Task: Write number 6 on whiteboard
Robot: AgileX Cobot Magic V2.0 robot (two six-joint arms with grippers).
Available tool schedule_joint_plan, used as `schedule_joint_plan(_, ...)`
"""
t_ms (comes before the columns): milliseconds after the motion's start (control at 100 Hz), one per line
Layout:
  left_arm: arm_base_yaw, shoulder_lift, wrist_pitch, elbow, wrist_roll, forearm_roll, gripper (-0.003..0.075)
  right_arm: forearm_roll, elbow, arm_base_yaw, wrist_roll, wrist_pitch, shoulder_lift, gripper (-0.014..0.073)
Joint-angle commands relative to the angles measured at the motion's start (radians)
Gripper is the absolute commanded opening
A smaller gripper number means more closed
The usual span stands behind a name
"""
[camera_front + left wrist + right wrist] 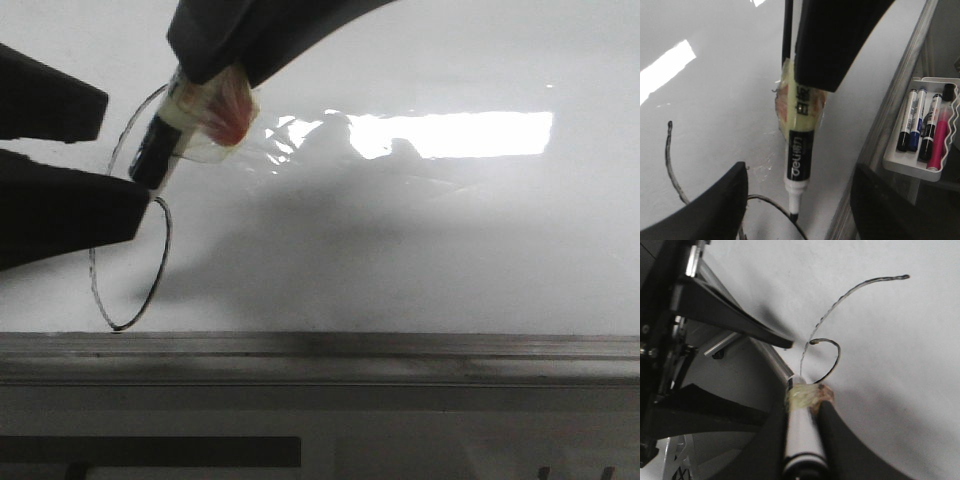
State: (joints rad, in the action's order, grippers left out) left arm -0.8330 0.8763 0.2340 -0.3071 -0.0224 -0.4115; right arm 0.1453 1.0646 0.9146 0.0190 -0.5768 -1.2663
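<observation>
Marker [160, 150] in the right gripper [215, 70], fingers clamped on its taped barrel, hovers above the 6 [150, 290] near the whiteboard [450, 250] lower-left edge. Left gripper [105, 140] gapes empty. Glossy board, light slick pen: taped barrel likely grips best.

The number 6 [130, 255] sits on the left part of the whiteboard [420, 260], just above the rail [400, 345] along the board's near edge. The marker [799, 165] leans over the top of the loop, its tip clear of the board. The right gripper [215, 70] holds it from above. The left gripper [60, 170] reaches in from the left, one finger above the other (the marker's tip is just beside them). A tray of markers [922, 125] lies past the rail.
</observation>
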Motion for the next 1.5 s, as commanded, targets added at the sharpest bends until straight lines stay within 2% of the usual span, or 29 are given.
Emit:
schedule_joint_plan(0, -0.007, 0.036, 0.154, -0.026, 0.004, 0.035, 0.0421, -0.003, 0.027, 0.010, 0.015, 0.049, 0.030, -0.0043)
schedule_joint_plan(70, -0.007, 0.067, 0.187, -0.026, 0.004, 0.040, 0.0421, -0.004, 0.027, 0.012, 0.017, 0.051, 0.030, -0.0043)
schedule_joint_plan(470, -0.007, 0.121, 0.195, -0.027, 0.004, 0.085, 0.0411, 0.007, 0.027, 0.026, 0.017, 0.027, 0.030, -0.0043)
schedule_joint_plan(540, -0.007, 0.121, 0.195, -0.027, 0.004, 0.103, 0.0323, 0.007, 0.027, 0.038, 0.017, 0.027, 0.030, -0.0043)
schedule_joint_plan(670, -0.007, 0.121, 0.195, -0.027, 0.004, 0.105, -0.0015, 0.007, 0.027, 0.046, 0.017, 0.027, 0.030, -0.0043)
schedule_joint_plan(1050, -0.007, 0.121, 0.199, -0.027, 0.004, 0.105, -0.0019, 0.005, 0.027, 0.046, 0.017, 0.033, 0.030, -0.0035)
schedule_joint_plan(1100, -0.007, 0.121, 0.199, -0.027, 0.004, 0.110, -0.0019, 0.001, 0.027, 0.046, 0.017, 0.033, 0.030, 0.0015)
schedule_joint_plan(1151, -0.007, 0.121, 0.199, -0.027, 0.004, 0.140, -0.0019, -0.016, 0.027, 0.046, 0.017, 0.033, 0.030, 0.0104)
schedule_joint_plan(1191, -0.007, 0.119, 0.199, -0.027, 0.004, 0.182, -0.0019, -0.026, 0.027, 0.046, 0.017, 0.037, 0.030, 0.0184)
schedule_joint_plan(1201, -0.007, 0.119, 0.199, -0.027, 0.004, 0.190, -0.0019, -0.030, 0.027, 0.044, 0.017, 0.040, 0.030, 0.0235)
schedule_joint_plan(1251, -0.007, 0.112, 0.192, -0.027, 0.004, 0.256, -0.0019, -0.031, 0.027, 0.032, 0.017, 0.048, 0.030, 0.0353)
schedule_joint_plan(1311, 0.002, 0.098, 0.166, -0.030, 0.004, 0.368, -0.0019, -0.031, 0.027, 0.017, 0.015, 0.057, 0.030, 0.0449)
schedule_joint_plan(1361, 0.022, 0.080, 0.097, -0.054, 0.004, 0.474, -0.0019, -0.031, 0.027, -0.002, 0.006, 0.061, 0.034, 0.0469)
schedule_joint_plan(1421, 0.057, 0.061, -0.024, -0.092, 0.004, 0.620, -0.0019, -0.031, 0.027, -0.019, 0.003, 0.061, 0.039, 0.0461)
schedule_joint_plan(1491, 0.117, 0.054, -0.184, -0.146, 0.004, 0.723, -0.0019, -0.031, 0.027, -0.029, 0.003, 0.061, 0.041, 0.0437)
